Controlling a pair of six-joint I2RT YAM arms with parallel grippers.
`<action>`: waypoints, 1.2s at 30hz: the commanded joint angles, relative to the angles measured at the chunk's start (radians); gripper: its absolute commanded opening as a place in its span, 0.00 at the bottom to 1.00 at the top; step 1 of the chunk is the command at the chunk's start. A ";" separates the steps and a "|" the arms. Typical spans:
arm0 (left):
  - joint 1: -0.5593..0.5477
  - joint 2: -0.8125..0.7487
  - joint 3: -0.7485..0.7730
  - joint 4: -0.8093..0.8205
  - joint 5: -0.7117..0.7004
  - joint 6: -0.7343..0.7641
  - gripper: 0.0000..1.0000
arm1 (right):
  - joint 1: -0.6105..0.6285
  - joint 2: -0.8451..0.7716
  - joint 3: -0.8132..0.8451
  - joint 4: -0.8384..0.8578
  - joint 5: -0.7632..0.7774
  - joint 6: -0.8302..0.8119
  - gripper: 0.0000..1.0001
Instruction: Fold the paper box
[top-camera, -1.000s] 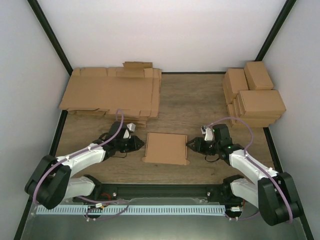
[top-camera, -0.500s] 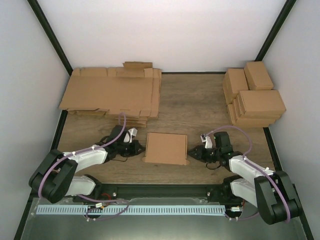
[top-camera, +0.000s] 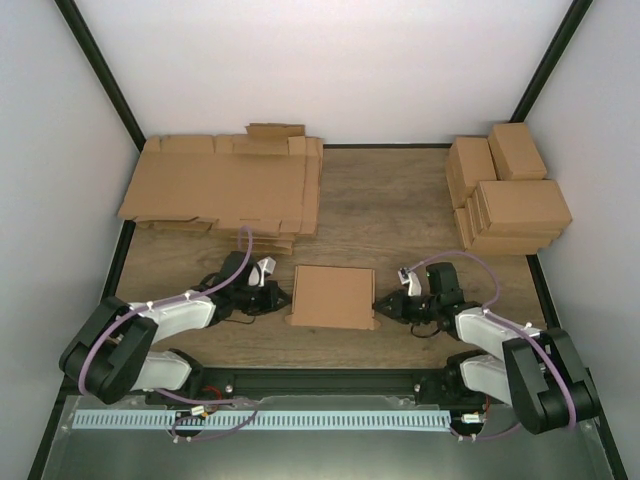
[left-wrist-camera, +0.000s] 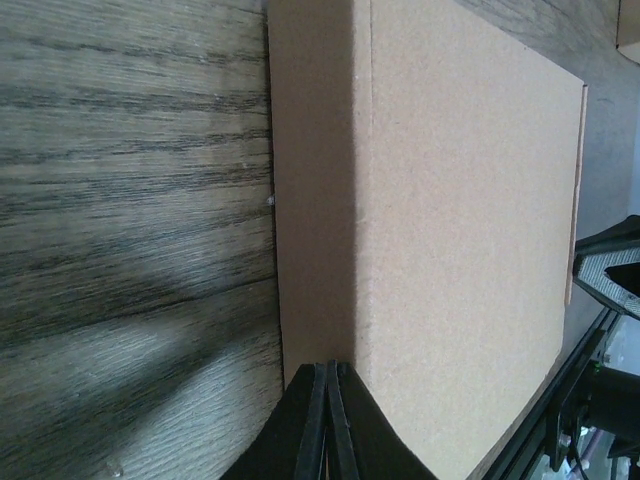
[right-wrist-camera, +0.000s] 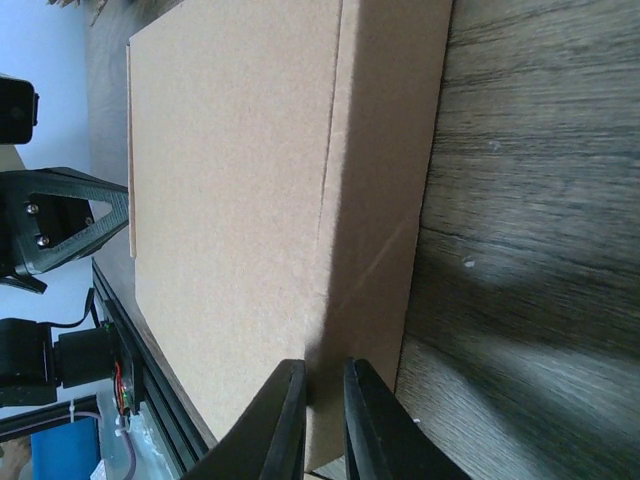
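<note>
Overall light: We see bright, soft, even light in the overhead view; the pale walls (top-camera: 330, 70) wash out almost to white.
Overhead shadows: We find only thin, soft-edged shadows, along the near edge of the paper box (top-camera: 332, 297) on the desk (top-camera: 400, 200).
Left wrist view: The box top is well lit, its side wall is a dark band, and a diffuse shadow lies over the wood at lower left.
Right wrist view: Lit top, shaded side wall, with a soft dark patch across the grain at right.
Focus: We read the wood grain and cardboard texture crisply mid-frame; the left end effector (left-wrist-camera: 328, 368) and right end effector (right-wrist-camera: 325, 365) show as dark, slightly blurred silhouettes.
</note>
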 joint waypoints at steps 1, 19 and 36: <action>0.003 0.019 0.013 0.041 0.027 0.010 0.04 | -0.007 0.033 0.015 0.032 -0.013 -0.017 0.12; 0.004 -0.166 -0.033 0.007 -0.052 -0.024 0.25 | -0.007 0.076 0.020 0.034 -0.006 -0.035 0.11; 0.003 -0.007 -0.036 0.084 0.026 -0.015 0.09 | -0.008 0.077 0.020 0.035 -0.013 -0.035 0.11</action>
